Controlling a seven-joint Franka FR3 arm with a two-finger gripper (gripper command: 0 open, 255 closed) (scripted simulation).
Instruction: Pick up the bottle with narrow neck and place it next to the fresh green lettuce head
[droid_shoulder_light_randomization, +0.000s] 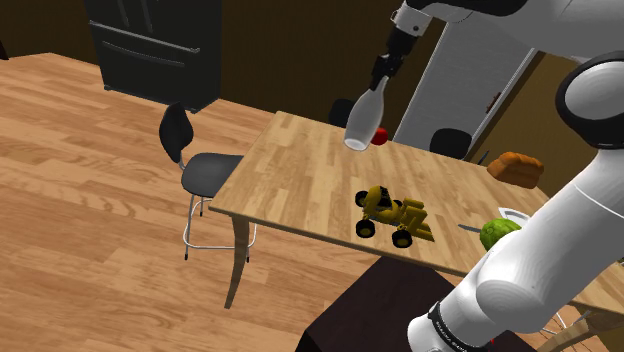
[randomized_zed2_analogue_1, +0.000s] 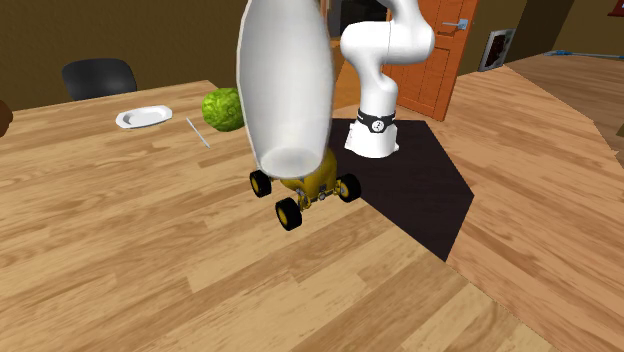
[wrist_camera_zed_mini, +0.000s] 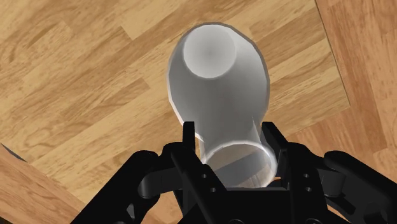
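Note:
A white bottle (droid_shoulder_light_randomization: 363, 120) with a narrow neck hangs tilted in the air above the far side of the wooden table (droid_shoulder_light_randomization: 300, 170). My black gripper (droid_shoulder_light_randomization: 384, 70) is shut on its neck. In the wrist view the fingers (wrist_camera_zed_mini: 189, 137) clasp the neck on both sides, and the bottle's body (wrist_camera_zed_mini: 219, 73) points down toward the tabletop. In the second exterior view the bottle (randomized_zed2_analogue_1: 285, 80) looms large in the foreground. The green lettuce head (droid_shoulder_light_randomization: 497, 235) lies near the table's near right edge beside my arm; in the second exterior view the lettuce (randomized_zed2_analogue_1: 224, 108) sits by a white plate (randomized_zed2_analogue_1: 143, 117).
A yellow toy car (droid_shoulder_light_randomization: 392, 215) stands on the table between the bottle and the lettuce. A red object (droid_shoulder_light_randomization: 380, 136) and a bread loaf (droid_shoulder_light_randomization: 515, 167) lie at the far side. A utensil (randomized_zed2_analogue_1: 197, 132) lies near the plate. A black chair (droid_shoulder_light_randomization: 195, 165) stands at the table's left end.

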